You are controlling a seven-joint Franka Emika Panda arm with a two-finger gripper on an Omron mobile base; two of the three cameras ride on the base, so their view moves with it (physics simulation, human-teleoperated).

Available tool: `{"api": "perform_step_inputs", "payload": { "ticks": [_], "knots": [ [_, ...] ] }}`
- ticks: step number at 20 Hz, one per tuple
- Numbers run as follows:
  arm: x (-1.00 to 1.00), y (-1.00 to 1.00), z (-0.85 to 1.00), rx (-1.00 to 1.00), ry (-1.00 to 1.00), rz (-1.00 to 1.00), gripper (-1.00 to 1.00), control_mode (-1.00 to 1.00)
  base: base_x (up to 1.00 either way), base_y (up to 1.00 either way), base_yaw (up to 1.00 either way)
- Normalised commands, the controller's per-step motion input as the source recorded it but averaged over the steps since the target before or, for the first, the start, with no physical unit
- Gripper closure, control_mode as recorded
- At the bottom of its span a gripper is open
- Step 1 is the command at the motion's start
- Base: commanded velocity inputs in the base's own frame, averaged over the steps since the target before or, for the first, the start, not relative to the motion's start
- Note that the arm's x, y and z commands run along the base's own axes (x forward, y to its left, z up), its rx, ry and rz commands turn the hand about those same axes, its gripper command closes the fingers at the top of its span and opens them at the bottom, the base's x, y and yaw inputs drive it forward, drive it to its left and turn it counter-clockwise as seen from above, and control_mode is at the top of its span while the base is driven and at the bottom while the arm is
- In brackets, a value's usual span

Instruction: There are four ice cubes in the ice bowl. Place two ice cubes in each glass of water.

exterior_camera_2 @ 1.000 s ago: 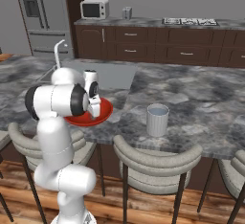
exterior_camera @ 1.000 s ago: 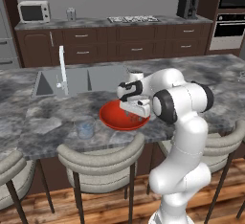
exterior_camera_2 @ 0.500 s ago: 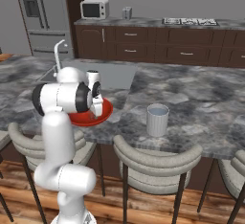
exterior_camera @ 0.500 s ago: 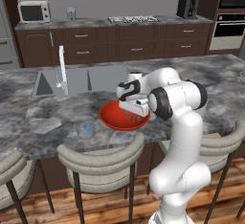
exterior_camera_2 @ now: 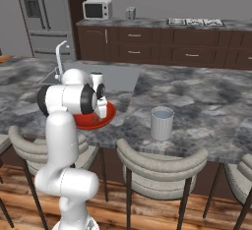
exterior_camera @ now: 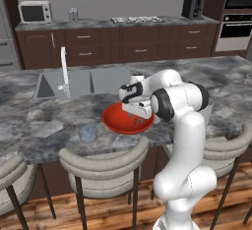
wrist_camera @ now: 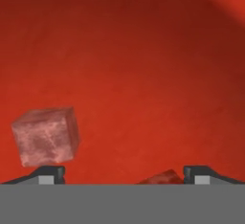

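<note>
the grey marbled stone desk (exterior_camera: 44, 121) carries a wide, shallow, glossy red round bowl (exterior_camera: 115, 121) near its front edge, with one short clear tumbler of pale bluish water (exterior_camera: 88, 130) just to the bowl's left and a second, taller tumbler (exterior_camera_2: 162, 123) well apart on its other side. the white arm's pincer (wrist_camera: 124, 173) is down inside the bowl with its two dark finger tips (wrist_camera: 48, 173) apart. a pale translucent cube (wrist_camera: 45, 136) lies on the red floor above the left tip, and the corner of another cube (wrist_camera: 162, 177) shows between the tips.
</note>
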Motion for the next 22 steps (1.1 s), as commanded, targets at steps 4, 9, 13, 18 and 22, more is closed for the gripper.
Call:
{"api": "perform_step_inputs", "payload": {
  "ticks": [4,9,13,18,22],
  "knots": [
    [-0.01,0.03,-0.17,-0.01,0.0,0.0,1.0,-1.0,0.0,0.0,0.0],
    [-0.2,0.08,-0.31,0.0,0.0,0.0,1.0,-1.0,0.0,0.0,0.0],
    [-0.27,0.01,-0.08,0.0,0.0,0.0,1.0,-1.0,0.0,0.0,0.0],
    [-0.05,0.0,0.09,0.0,-0.01,0.0,1.0,-1.0,0.0,0.0,0.0],
    [-0.05,-0.16,0.46,0.0,-0.03,0.0,1.0,-1.0,0.0,0.0,0.0]
  ]
}}
